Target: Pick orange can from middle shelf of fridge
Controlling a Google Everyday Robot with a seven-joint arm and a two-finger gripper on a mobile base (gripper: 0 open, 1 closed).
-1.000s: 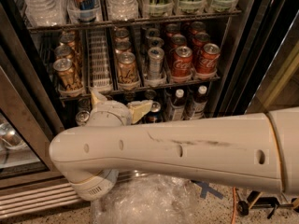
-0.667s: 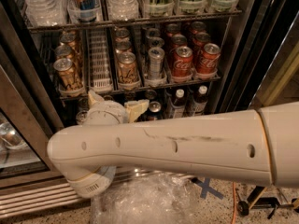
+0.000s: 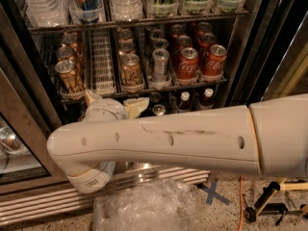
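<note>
- Nearest, on the speckled floor, a heap of crumpled clear plastic (image 3: 144, 207) is seen, glossy and wrinkled. It lies just in front of the louvred steel grille (image 3: 43, 210) at the base of the fridge (image 3: 248, 57).
- The view is crossed from right to left by the arm (image 3: 192, 141), a smooth, rounded, off-white shell with small round holes, bent at an elbow on the left.
- Beyond the elbow, the gripper (image 3: 114, 101) is held just below the steel front rail of the middle shelf (image 3: 192, 84). Its two cream fingers are spread apart and nothing is held between them.
- The orange can (image 3: 131, 70) is stood upright at the front of its white ribbed lane, just above and slightly right of the gripper, untouched. It is a thin-walled metal cylinder, brownish-orange with a silver lid.
- More cans of the same kind are lined up behind it and in the leftmost lane (image 3: 68, 75).
- An empty ribbed lane (image 3: 102, 61) lies to its left. A silver-grey can (image 3: 160, 64) stands close on its right, with red Coca-Cola cans (image 3: 186, 63) further right.
- The rail could be struck if the gripper is raised too near the shelf.
- The silver-grey can could be knocked by the right finger, since the lanes are set close together.
- The slick, curved can wall could slip or be dented under an off-centre squeeze.
- A look-alike can could be taken by mistake.
- The bottles (image 3: 183, 100) on the shelf below could be caught by the bulky wrist.
</note>
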